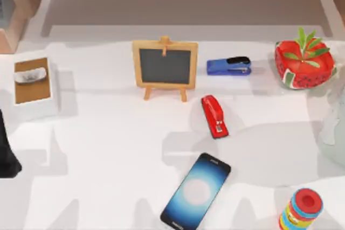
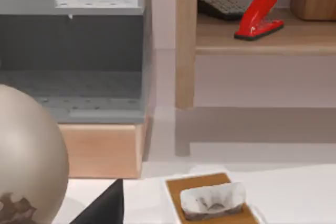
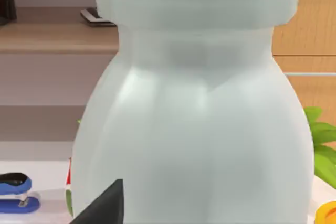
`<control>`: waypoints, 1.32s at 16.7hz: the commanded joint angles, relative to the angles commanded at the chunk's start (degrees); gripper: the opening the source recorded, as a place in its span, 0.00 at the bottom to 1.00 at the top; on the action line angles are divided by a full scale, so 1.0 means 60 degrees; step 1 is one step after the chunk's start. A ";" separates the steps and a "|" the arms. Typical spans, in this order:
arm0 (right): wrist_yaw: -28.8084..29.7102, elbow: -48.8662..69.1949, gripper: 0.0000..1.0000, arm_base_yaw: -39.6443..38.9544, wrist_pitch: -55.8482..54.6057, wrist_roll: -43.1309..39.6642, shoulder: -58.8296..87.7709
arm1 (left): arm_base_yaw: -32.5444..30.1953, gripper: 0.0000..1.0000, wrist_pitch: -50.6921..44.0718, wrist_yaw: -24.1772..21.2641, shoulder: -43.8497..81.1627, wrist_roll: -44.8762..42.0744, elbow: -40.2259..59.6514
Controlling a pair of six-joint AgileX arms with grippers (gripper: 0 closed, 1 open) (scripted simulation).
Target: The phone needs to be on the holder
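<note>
The phone (image 1: 195, 192) lies flat on the white table near the front edge, a little right of centre, blue screen up and turned diagonally. The holder (image 1: 165, 68), a small wooden easel with a dark panel, stands upright behind it at the table's middle. My left arm (image 1: 6, 152) is parked at the left edge, far from both. A dark corner of my left gripper (image 2: 105, 209) shows in the left wrist view, facing the tissue box (image 2: 212, 203). A dark corner of my right gripper (image 3: 105, 208) shows in front of a pale bottle (image 3: 194, 108).
A red stapler (image 1: 214, 116) lies between phone and holder, and a blue stapler (image 1: 229, 66) lies right of the holder. The tissue box (image 1: 33, 82) stands far left. A watermelon pot (image 1: 303, 63), the pale bottle (image 1: 334, 125) and a striped can (image 1: 301, 209) line the right side.
</note>
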State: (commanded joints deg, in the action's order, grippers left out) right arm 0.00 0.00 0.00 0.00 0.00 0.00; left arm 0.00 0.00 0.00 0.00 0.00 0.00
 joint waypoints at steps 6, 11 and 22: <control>0.0042 0.0922 1.00 -0.0221 0.0286 0.0473 0.0565 | 0.0000 1.00 0.0000 0.0000 0.0000 0.0000 0.0000; 0.0419 0.3815 1.00 -0.0760 0.1546 0.2011 0.2798 | 0.0000 1.00 0.0000 0.0000 0.0000 0.0000 0.0000; 0.1068 1.1308 1.00 -0.3916 0.6092 0.7554 1.0785 | 0.0000 1.00 0.0000 0.0000 0.0000 0.0000 0.0000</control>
State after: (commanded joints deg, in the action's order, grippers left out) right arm 6.41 67.85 -23.50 36.55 45.32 64.71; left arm 0.00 0.00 0.00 0.00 0.00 0.00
